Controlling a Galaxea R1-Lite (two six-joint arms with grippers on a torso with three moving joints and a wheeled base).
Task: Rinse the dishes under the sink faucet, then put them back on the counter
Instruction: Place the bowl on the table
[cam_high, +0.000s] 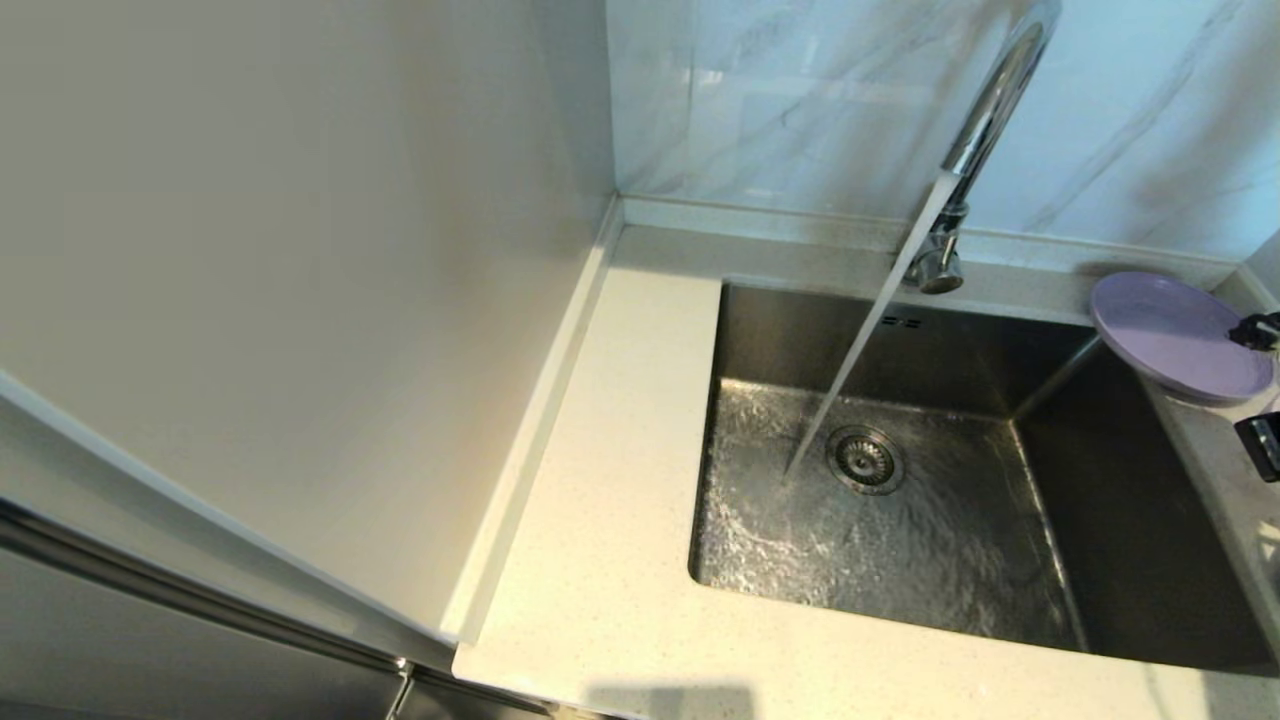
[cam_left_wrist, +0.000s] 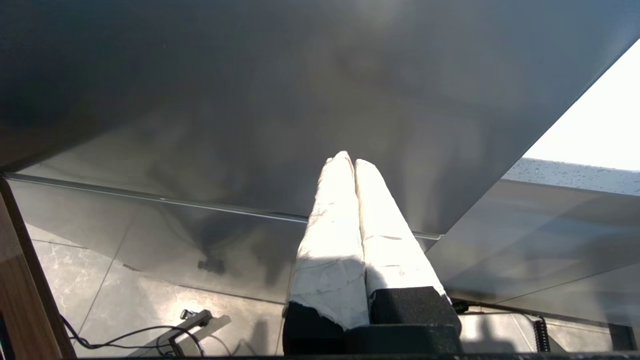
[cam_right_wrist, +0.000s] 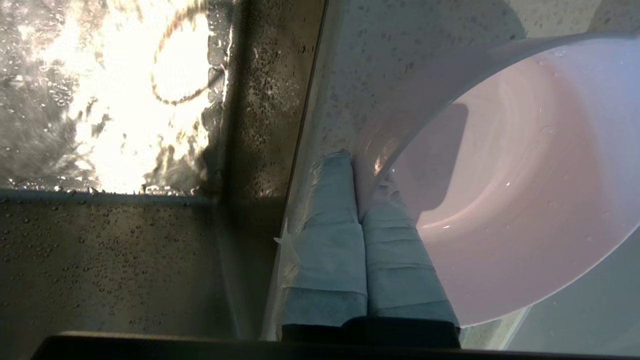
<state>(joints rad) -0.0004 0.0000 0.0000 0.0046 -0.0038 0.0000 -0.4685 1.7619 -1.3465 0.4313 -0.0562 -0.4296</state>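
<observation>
One cream-white speckled counter (cam_high: 600, 480) wraps around a steel sink basin (cam_high: 900, 520), with a low raised rim running along a plain pale wall on the left and marble-patterned tile behind. One chrome gooseneck faucet (cam_high: 985, 120) stands at the back edge, and a stream of water (cam_high: 860, 350) falls slantwise from it onto the wet basin floor just beside the single round drain (cam_high: 865, 460). One dish shows: a lavender plate (cam_high: 1175, 335) at the sink's far right corner, over the counter and overhanging the basin edge. The right gripper (cam_right_wrist: 357, 175) pinches the plate's rim between its wrapped fingers. The left gripper (cam_left_wrist: 348, 162) hangs beside a grey panel, away from the sink, its jaws pressed together on nothing. No writing is legible anywhere.
</observation>
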